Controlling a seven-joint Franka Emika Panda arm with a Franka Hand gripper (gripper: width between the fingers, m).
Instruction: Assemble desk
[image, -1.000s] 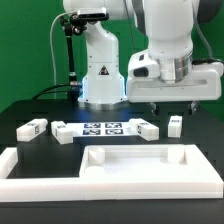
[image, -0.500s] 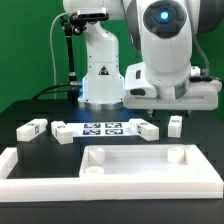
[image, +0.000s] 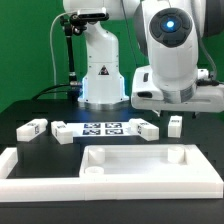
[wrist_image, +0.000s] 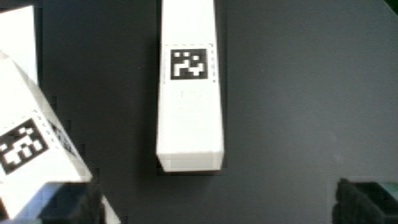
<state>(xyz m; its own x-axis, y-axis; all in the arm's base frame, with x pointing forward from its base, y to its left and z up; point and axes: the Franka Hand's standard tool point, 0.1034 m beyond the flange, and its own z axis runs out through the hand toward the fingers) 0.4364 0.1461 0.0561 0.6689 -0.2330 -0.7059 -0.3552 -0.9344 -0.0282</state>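
The desk's white top panel (image: 135, 160) lies rim-up at the front of the table. Several white block legs with tags lie behind it: two at the exterior view's left (image: 32, 127) (image: 62, 131), one right of the marker board (image: 148, 127) and one further right (image: 175, 125). My gripper (image: 172, 108) hangs above those right legs, open and empty. In the wrist view a long leg (wrist_image: 191, 85) lies between and ahead of my dark fingertips (wrist_image: 370, 200), untouched; the gripper (wrist_image: 217, 205) is open. Another tagged leg (wrist_image: 27, 125) lies beside it at an angle.
The marker board (image: 103, 128) lies flat between the legs. A long low white border bar (image: 40, 172) runs along the front and left of the table. The robot's white base (image: 100, 75) stands at the back.
The arm's upper joints have turned and the hand has shifted slightly toward the exterior view's right, staying above the right legs. No part has moved.
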